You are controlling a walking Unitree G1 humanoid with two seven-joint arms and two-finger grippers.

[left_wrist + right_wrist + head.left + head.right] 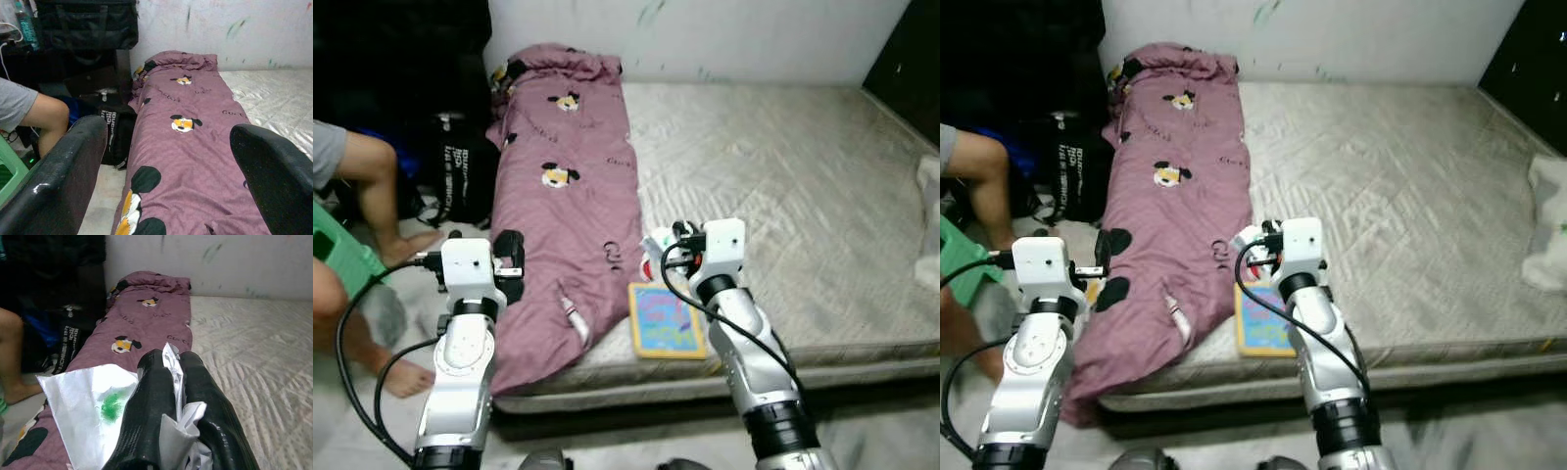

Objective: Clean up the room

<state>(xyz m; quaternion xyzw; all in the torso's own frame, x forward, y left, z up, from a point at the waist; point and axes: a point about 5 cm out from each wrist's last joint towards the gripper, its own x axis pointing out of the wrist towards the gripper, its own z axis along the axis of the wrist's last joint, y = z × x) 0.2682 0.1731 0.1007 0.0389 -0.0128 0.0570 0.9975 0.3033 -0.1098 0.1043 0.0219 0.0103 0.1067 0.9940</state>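
With the right claw (pixel 178 396) pinched on a crumpled white wrapper (pixel 93 406) at centre frame and the left claw (pixel 166 166) wide and empty, the robot did best to keep that grip firm while carrying it off the mattress (pixel 783 196).

Head views are decently lit, soft and even, nothing harsh. The mattress (pixel 783 176) and the wall (pixel 705 34) at 12 o'clock come out pale, a bit washed. The corner at 10 o'clock is nearly black, and the bag (pixel 460 166) there barely reads. Another dark patch sits at 2 o'clock. There's a thin shadow under the bed edge at 6 o'clock. Everything's a little soft, with some smear on the floor along the bottom. In my right wrist view the white wrapper (pixel 93 406) glares bright. My left fingers (pixel 58 176) loom big and blurry up close, with a small shiny highlight.
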